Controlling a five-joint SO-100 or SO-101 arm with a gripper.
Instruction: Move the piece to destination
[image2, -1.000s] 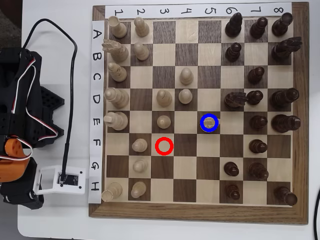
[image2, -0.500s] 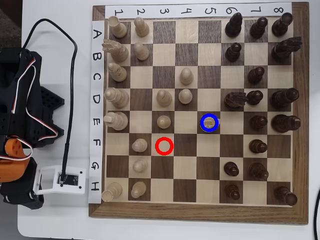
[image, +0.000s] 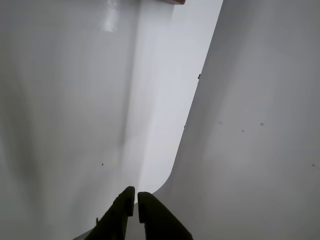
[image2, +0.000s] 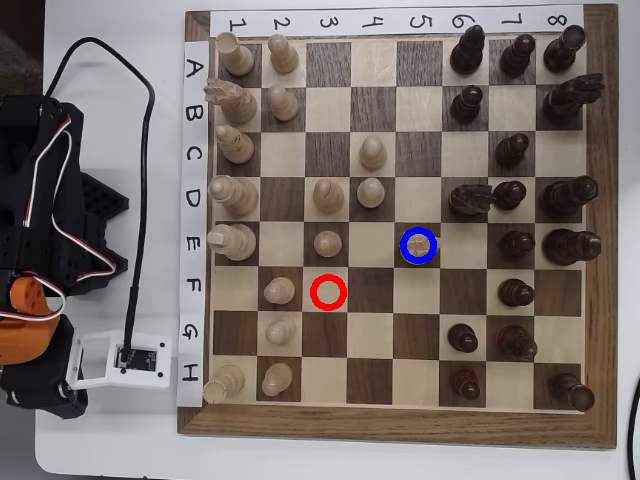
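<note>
The pale round-headed piece (image2: 417, 243) sits inside the blue ring (image2: 418, 245), far from the empty claw (image: 136, 200), whose fingers are nearly together; only the overhead view shows the board.

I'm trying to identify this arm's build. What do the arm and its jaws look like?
The arm is black plastic with one orange segment and red, white and black wires looped along it. A white camera mount with a black cable sits at the wrist. The gripper has two dark, tapered jaws.
</note>
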